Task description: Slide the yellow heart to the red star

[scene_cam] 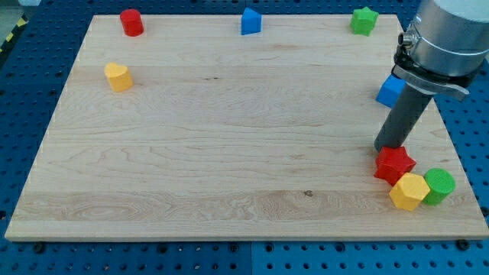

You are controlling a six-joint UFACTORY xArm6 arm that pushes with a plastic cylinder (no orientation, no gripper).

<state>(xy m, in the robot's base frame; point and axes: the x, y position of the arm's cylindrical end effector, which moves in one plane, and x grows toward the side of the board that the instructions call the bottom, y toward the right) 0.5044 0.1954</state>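
My tip point(384, 148) is the lower end of a straight dark rod, so there is no gripper here to be released or clenched; it grasps nothing. The tip stands on the counter point(229, 153) near the view's right edge, right at the upper left of the red star point(394, 164), so close that I cannot tell whether the two touch. The rod rises up and to the right into the grey arm point(447, 34) at the view's top right corner.

Just below and to the right of the red star sits a yellow hexagon-like block point(409, 191), touching the star. A green round block point(439, 186) stands against the yellow one on its right side. Above the tip, partly hidden behind the rod, is a blue block point(390, 90) whose shape I cannot make out fully.

Farther off, along the view's top edge, a green star point(364, 21) lies toward the right, a blue block with a pointed top point(250, 21) near the middle, and a red round block point(131, 22) toward the left.

The yellow heart point(118, 76) rests at the view's upper left, below the red round block, well apart from my tip and from the red star, with the wide bare wood of the counter between them.
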